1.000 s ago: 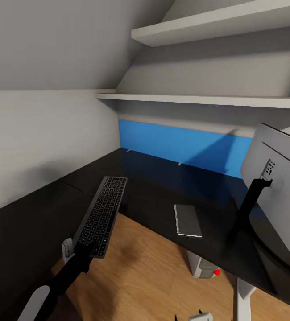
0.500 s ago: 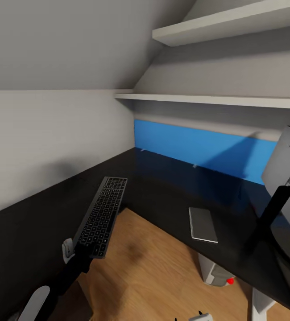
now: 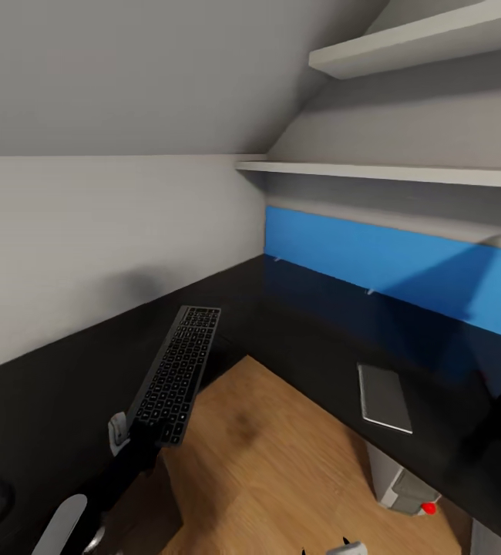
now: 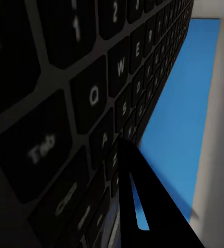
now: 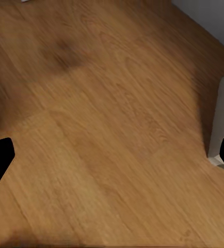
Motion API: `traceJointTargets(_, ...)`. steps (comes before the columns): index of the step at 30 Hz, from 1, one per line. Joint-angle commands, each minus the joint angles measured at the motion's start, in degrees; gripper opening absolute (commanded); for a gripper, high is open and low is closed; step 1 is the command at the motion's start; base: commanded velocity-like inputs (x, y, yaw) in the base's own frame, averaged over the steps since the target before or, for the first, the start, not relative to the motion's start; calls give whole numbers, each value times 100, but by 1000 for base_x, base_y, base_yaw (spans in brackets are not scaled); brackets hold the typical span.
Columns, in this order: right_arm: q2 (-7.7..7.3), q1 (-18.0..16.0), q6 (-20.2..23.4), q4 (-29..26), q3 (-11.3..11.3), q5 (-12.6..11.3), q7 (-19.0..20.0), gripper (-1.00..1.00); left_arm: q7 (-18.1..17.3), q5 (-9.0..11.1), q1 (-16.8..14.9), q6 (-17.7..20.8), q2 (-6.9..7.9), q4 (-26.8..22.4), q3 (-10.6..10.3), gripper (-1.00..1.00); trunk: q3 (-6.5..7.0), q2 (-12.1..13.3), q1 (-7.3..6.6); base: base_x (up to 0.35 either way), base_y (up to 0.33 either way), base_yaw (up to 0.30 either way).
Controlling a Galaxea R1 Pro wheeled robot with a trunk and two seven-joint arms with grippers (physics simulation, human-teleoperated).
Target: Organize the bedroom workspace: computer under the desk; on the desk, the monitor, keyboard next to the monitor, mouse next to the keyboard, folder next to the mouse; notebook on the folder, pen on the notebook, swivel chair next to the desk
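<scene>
While the left gripper (image 3: 139, 438) clamps the keyboard (image 3: 175, 372), bare floor (image 3: 266, 455) lies beneath.

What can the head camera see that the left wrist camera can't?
The head view takes in the room: the grey notebook lying on the black desk, the computer beneath it, the wood floor, white shelves, and the left gripper holding the keyboard by one end. The left wrist view gives a close-up instead: key letters like Q, W, A and S, and one black finger against the keyboard's edge. Both show the keyboard and the blue wall panel.
</scene>
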Motion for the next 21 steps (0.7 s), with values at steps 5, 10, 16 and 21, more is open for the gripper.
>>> traceJointTargets(5, 4, -4, -14, 11, 48, -21, -32, 100, -5, 10, -7, 33, -1, 0, 6, -100, -5, -3, -3, -260, -68, 72)
traceJointTargets(10, 6, -4, -14, 11, 52, -21, -31, 100, -5, 0, -6, 33, -1, 0, 6, -100, -5, -3, -3, -299, -100, 15)
traceJointTargets(16, 6, -4, -14, 11, 56, -21, -35, 100, -5, 1, -5, 33, -1, 0, 6, -100, -5, -3, -3, -170, -85, 3)
traceJointTargets(21, 6, -4, -14, 11, 56, -21, -33, 100, -5, 6, -4, 33, -1, 0, 6, -100, -5, -3, -3, -31, -16, 0)
